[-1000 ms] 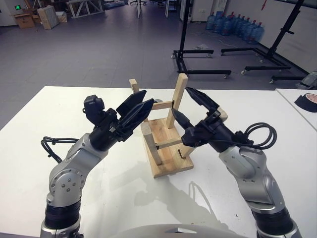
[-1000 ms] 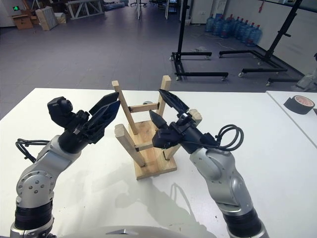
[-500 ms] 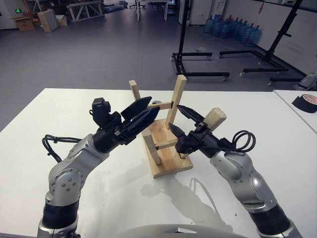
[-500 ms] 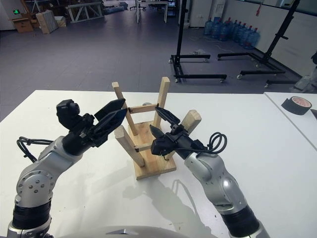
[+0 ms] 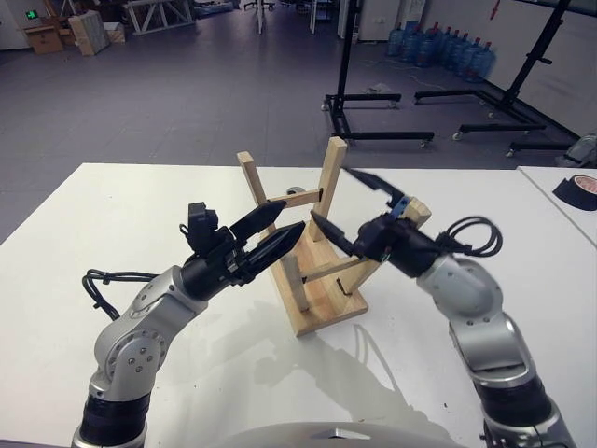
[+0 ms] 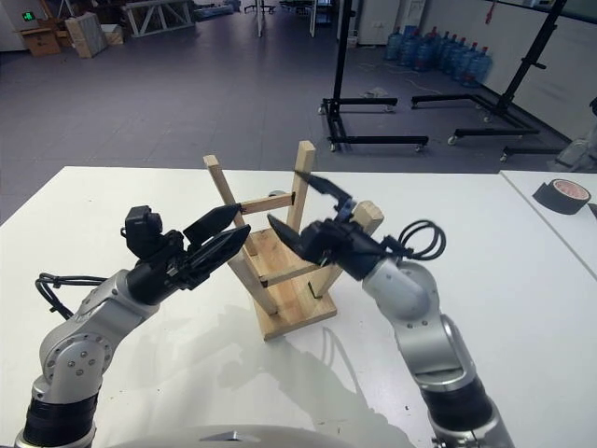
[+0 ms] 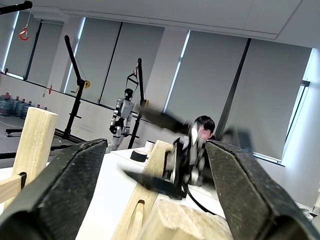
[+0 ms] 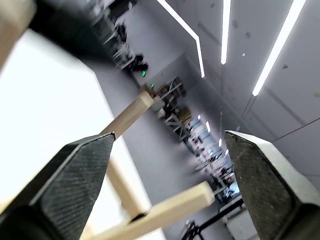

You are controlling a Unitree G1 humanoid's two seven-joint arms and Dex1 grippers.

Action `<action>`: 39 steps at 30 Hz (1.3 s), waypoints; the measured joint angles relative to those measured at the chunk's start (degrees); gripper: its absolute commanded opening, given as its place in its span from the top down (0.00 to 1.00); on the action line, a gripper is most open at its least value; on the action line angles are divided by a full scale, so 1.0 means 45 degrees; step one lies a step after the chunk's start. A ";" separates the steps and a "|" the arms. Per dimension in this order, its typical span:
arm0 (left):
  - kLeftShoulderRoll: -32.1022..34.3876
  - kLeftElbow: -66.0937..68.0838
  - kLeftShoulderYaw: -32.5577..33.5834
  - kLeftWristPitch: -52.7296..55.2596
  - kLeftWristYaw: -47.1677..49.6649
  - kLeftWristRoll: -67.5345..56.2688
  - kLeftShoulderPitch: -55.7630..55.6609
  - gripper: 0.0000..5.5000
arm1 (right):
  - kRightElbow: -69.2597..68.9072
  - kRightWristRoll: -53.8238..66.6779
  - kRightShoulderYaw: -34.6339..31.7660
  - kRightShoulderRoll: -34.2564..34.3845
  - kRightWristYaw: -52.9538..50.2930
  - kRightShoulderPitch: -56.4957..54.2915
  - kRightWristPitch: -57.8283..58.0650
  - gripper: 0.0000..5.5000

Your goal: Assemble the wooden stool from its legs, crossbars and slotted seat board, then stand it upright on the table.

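Observation:
The wooden stool (image 5: 322,297) lies upside down and tilted on the white table (image 5: 112,215), seat board down and legs pointing up. My left gripper (image 5: 292,217) is open just left of it. Its fingers (image 7: 60,200) straddle the end of the near left leg (image 7: 185,222). My right gripper (image 5: 332,194) is open on the stool's right, spread beside the tall back leg (image 5: 331,187) and above the lower crossbar (image 5: 326,271). Its fingers (image 8: 75,175) frame a leg and crossbar (image 8: 170,205). Whether either gripper touches the wood I cannot tell.
A roll of tape (image 5: 578,187) lies on the neighbouring table at the far right. The left arm's black cable (image 5: 103,280) loops on the tabletop. Black wheeled stands (image 5: 373,103) are on the floor behind. There is bare table on both sides and in front.
My left gripper has moved lower, beside the near left leg. My right gripper has shifted slightly at the same height. The stool has turned slightly.

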 measured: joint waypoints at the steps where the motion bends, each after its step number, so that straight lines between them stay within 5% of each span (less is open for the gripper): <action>1: -0.0003 -0.0002 -0.0002 -0.0013 -0.0013 0.0038 0.0009 0.34 | -0.0150 0.0666 -0.0418 0.0152 0.0014 -0.0632 0.0714 0.27; 7: -0.0049 -0.0072 -0.0106 -0.0034 -0.0018 0.0174 0.0213 0.34 | 0.1155 0.5375 -0.4277 0.0104 -0.0173 -0.3661 0.5159 0.27; 12: -0.0085 -0.0095 -0.0177 -0.0045 -0.0015 0.0201 0.0214 0.34 | 0.1486 0.8021 -0.5754 0.0111 -0.0685 -0.4327 0.7325 0.27; 16: -0.0042 -0.0119 -0.0197 -0.0019 -0.0004 0.0200 0.0218 0.34 | 0.0946 0.8373 -0.4354 0.0599 -0.0645 -0.1520 0.7250 0.27; 22: -0.0052 0.0000 -0.0425 0.0019 -0.0010 0.0204 0.0071 0.34 | 0.0487 0.6780 -0.1680 0.0477 -0.1015 -0.0548 0.4772 0.27; 31: 0.0016 0.0374 -0.0718 0.0008 0.0109 0.1033 0.0073 0.34 | 0.0680 0.6509 -0.1240 0.0552 -0.1519 -0.0797 0.4734 0.27; 39: 0.0019 0.1240 -0.1084 0.0164 0.0100 0.2098 0.0113 0.34 | 0.2000 1.2524 -0.1151 0.2957 -0.0595 0.0928 0.7159 0.27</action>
